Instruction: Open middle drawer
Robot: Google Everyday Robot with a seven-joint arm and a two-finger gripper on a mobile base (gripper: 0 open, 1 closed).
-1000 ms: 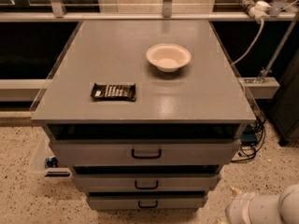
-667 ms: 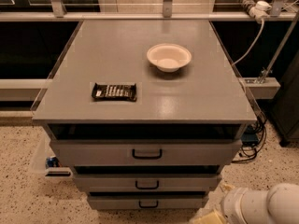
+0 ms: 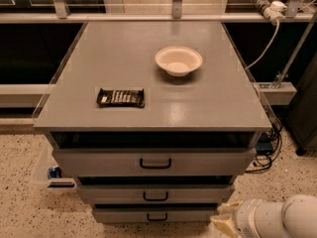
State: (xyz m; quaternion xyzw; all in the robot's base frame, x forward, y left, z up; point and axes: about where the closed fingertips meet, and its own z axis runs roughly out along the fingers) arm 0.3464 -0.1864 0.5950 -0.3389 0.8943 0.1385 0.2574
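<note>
The middle drawer (image 3: 99,194) is the grey mid-sized front of three in a grey cabinet, with a small black loop handle (image 3: 155,196). It sits flush between the top drawer (image 3: 99,162) and the bottom drawer (image 3: 119,215). My gripper (image 3: 224,219) shows at the bottom right on a white arm (image 3: 277,218). It is low, to the right of the bottom drawer and apart from the handles.
On the cabinet top (image 3: 208,103) lie a white bowl (image 3: 179,60) and a dark snack bar (image 3: 120,97). Cables (image 3: 267,157) hang at the right. A clear box (image 3: 49,172) stands on the speckled floor at the left. A rail (image 3: 148,18) runs behind.
The arm has moved left into view from the bottom right corner, bringing the gripper closer to the drawers. The drawers have not moved.
</note>
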